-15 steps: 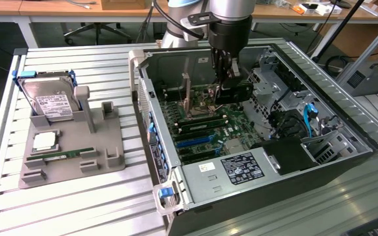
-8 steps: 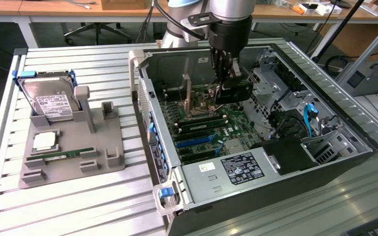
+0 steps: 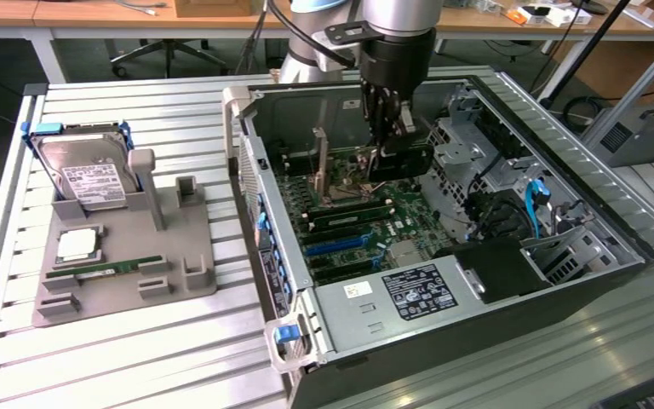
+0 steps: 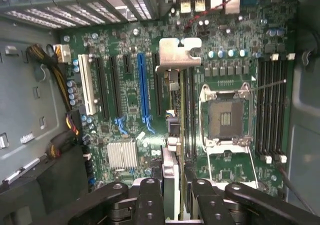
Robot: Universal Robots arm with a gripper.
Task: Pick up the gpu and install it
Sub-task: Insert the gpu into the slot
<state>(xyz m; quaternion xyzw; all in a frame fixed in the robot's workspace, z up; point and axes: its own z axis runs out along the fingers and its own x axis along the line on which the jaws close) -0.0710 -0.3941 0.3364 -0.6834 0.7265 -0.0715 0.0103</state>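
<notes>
Gripper (image 4: 174, 197) apparently clamps the edge-on gpu (image 4: 171, 167), partly hidden

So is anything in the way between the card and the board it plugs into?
Nothing visible is. The pincer holds the gpu edge-on above the motherboard, and the slots below it look bare.
</notes>
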